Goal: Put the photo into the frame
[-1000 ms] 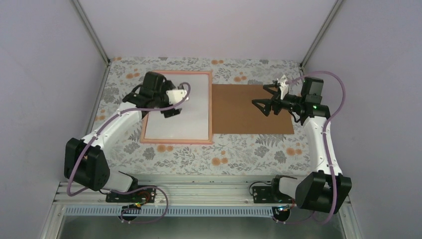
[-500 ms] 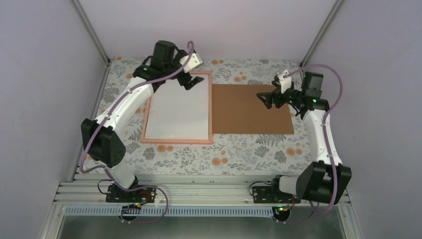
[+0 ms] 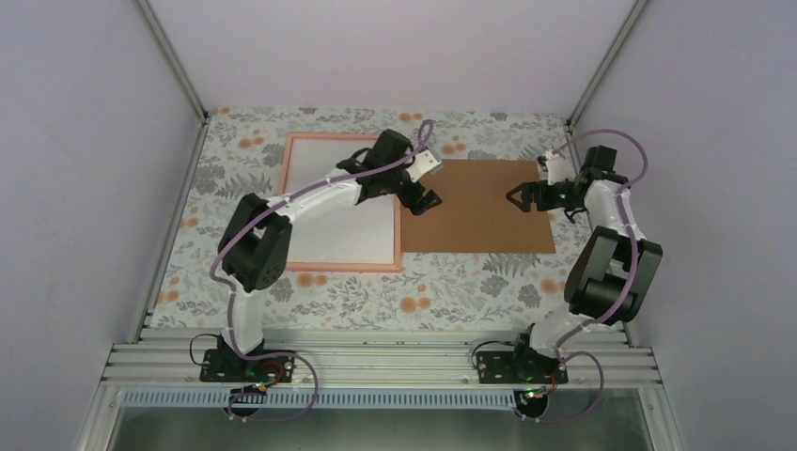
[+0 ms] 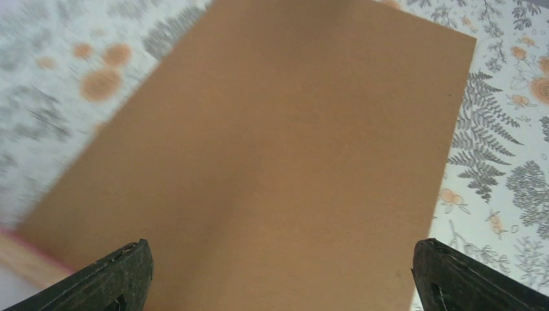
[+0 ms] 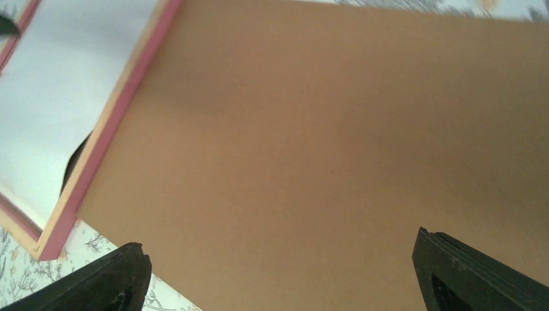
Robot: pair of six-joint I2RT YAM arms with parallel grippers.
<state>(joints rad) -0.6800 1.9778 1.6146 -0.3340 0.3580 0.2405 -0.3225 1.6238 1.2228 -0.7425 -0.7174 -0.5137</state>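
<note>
The pink frame (image 3: pixel 338 268) lies flat at the table's left, and a plain white surface (image 3: pixel 343 235) fills its middle. I cannot tell whether that surface is the photo; no sunset print shows in any view. My left gripper (image 3: pixel 423 193) hovers open over the left edge of the brown backing board (image 3: pixel 479 225), beside the frame's right rail. My right gripper (image 3: pixel 520 197) hovers open over the board's right part. The left wrist view shows the board (image 4: pixel 291 142) below the empty left gripper (image 4: pixel 285 278). The right wrist view shows the board (image 5: pixel 336 129) and the frame's rail (image 5: pixel 110 136) beyond the right gripper (image 5: pixel 285 275).
A floral cloth (image 3: pixel 442 291) covers the table. The brown board touches the frame's right side. Pale walls with metal corner posts (image 3: pixel 174 66) close in the left, back and right. The aluminium base rail (image 3: pixel 376 362) runs along the near edge.
My left arm has swung right, from the frame's middle to the board's left edge. My right gripper has drawn back toward the board's right end. Both stay open.
</note>
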